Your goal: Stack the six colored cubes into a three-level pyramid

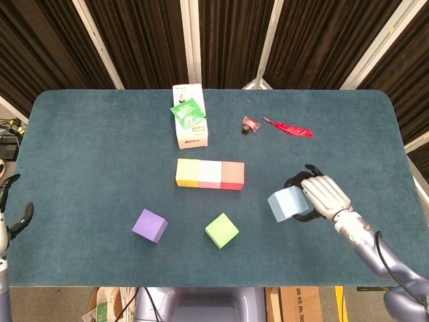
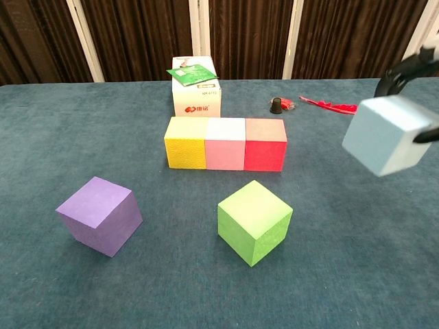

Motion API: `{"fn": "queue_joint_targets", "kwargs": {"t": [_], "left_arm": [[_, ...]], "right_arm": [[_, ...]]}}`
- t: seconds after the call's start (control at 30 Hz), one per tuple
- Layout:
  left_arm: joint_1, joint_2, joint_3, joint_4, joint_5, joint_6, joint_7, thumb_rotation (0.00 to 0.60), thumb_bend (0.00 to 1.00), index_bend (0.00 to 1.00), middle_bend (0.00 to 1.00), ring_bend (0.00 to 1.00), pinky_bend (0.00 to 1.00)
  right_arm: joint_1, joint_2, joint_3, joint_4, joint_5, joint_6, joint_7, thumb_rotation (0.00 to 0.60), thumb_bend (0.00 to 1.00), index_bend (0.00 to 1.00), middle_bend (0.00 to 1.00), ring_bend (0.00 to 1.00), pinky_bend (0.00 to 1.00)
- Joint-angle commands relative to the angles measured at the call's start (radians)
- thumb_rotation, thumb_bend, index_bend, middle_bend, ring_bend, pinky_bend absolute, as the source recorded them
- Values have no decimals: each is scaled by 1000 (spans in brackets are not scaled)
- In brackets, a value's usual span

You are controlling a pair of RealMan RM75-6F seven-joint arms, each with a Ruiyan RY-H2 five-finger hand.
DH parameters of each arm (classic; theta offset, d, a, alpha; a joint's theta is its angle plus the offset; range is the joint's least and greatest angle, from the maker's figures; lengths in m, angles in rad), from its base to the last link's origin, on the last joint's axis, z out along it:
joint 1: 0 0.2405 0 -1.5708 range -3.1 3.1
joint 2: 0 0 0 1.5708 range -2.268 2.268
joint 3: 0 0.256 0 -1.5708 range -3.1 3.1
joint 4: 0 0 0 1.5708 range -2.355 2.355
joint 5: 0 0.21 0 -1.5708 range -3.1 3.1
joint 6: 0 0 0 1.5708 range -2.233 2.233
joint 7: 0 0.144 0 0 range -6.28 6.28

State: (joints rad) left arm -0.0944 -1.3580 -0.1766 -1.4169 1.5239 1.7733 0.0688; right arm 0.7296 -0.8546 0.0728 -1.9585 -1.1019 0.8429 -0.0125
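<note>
My right hand (image 1: 320,195) grips the light blue cube (image 1: 287,204) (image 2: 387,134) and holds it in the air to the right of the row. On the table, a yellow cube (image 1: 188,172), a pink cube (image 1: 210,174) and a red cube (image 1: 232,175) stand side by side in one row. In front of them lie a purple cube (image 1: 149,225) and a green cube (image 1: 222,230), each alone. My left hand (image 1: 8,218) shows only at the left frame edge, off the table, with fingers apart and nothing in it.
A white box (image 1: 190,115) with a green packet on top stands behind the row. Further right at the back lie a small black and red object (image 1: 249,125) and a red feather (image 1: 289,127). The table edge (image 1: 201,280) runs close in front of the loose cubes.
</note>
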Motion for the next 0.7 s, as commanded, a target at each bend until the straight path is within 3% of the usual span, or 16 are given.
{"fn": "queue_joint_targets", "kwargs": {"t": [0.03,0.2,0.27,0.47,0.7], "left_arm": [[4,10,4,-8,7,5,-12,600,408,222,76,0,0],[7,20,5,-10,25,18,-57,600,408,225,77,0,0],[8,21,4,-10,30,22,-75,600,408,226,77,0,0],[8,14,-9,2,19,29,-82,600,408,222,76,0,0],[6,16,-25,6,-17,5,-76,600,408,222,76,0,0]], "right_arm": [[127,51,60,-133,331,33,-258,600,337,463,387,208,0],[301,-96,93,-129,694,202,-500,600,336,446,387,208,0],[358,-164,109,-102,782,257,-567,600,336,442,387,208,0],[491,-401,189,50,1002,427,-693,600,336,441,387,208,0],[590,-555,289,212,1164,511,-791,600,336,441,387,208,0]]}}
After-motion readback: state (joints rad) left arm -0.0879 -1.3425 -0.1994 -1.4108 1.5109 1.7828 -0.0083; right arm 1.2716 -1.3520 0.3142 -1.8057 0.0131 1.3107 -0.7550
